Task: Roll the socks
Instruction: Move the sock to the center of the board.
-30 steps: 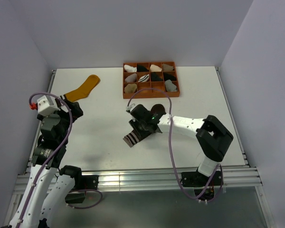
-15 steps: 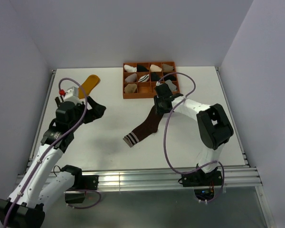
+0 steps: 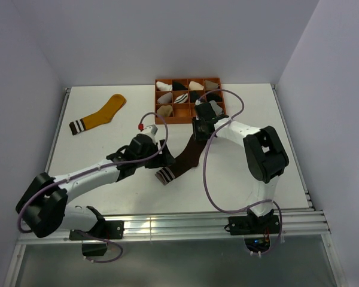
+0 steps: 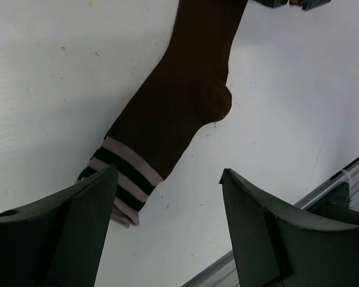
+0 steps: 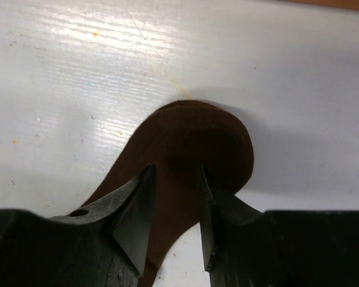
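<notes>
A dark brown sock [image 3: 188,155] lies stretched out flat on the white table, its toe [image 5: 209,128] towards the tray and its striped cuff [image 4: 122,173] towards the near edge. My right gripper [image 5: 175,170] is partly open, with its narrow-set tips down on the toe and no fabric pinched between them. My left gripper [image 4: 167,173] hangs wide open just over the cuff end. Its left finger [image 4: 78,221] covers the cuff's edge and its right finger [image 4: 263,227] is over bare table. A mustard-yellow sock [image 3: 102,112] lies flat at the far left.
An orange compartment tray [image 3: 179,121] with small sock bundles stands right behind the right gripper [image 3: 198,133]. A purple cable [image 3: 210,173] loops over the table right of the sock. The metal rail [image 4: 347,179] of the near edge runs close to the left gripper [image 3: 161,160].
The left arm swung from the far left, by the yellow sock, across to the brown sock's cuff, its jaws narrowing a little. The right gripper drew the sock's toe back towards the tray, straightening the sock.
</notes>
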Robot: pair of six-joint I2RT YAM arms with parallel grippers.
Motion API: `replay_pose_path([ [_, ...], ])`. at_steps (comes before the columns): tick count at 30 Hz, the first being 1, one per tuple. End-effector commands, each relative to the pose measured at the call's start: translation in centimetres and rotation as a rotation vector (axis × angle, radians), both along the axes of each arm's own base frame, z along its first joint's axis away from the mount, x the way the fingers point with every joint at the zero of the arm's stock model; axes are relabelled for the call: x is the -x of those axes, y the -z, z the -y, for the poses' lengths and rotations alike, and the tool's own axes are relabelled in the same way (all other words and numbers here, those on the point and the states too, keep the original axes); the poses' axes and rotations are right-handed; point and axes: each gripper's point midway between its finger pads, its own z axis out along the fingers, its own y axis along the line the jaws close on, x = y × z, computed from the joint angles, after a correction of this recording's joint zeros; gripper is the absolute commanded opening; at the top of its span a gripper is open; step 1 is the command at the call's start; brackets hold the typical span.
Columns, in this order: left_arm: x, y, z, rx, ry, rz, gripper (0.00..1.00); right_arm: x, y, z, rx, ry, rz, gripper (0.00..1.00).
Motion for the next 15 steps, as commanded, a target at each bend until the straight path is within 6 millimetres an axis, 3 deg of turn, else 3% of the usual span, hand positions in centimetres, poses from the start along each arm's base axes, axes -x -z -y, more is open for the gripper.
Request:
replay_pose_path([
  [1,-1.1,-1.1,2.5,0.065,0.019,0.077,0.75,-1.7,-0.5,-0.6,-0.022,-0.003,0.033,0.41],
  [2,-0.5,0.4,2.9,0.043,0.037,0.050,0.74,-1.8,-0.5,-0.7,-0.024,-0.003,0.034,0.41],
  [7,1.7,3.8,3.7,-0.007,0.093,-0.024,0.70,-1.8,0.4,-1.0,-0.024,-0.011,0.013,0.41],
  [11,3.5,7.0,2.5,-0.066,0.094,-0.124,0.69,-2.6,1.1,-1.0,-0.005,-0.005,0.002,0.41],
  [15,4.4,8.2,1.4,-0.091,0.077,-0.170,0.69,-3.5,1.8,-0.9,0.003,-0.004,-0.005,0.41],
])
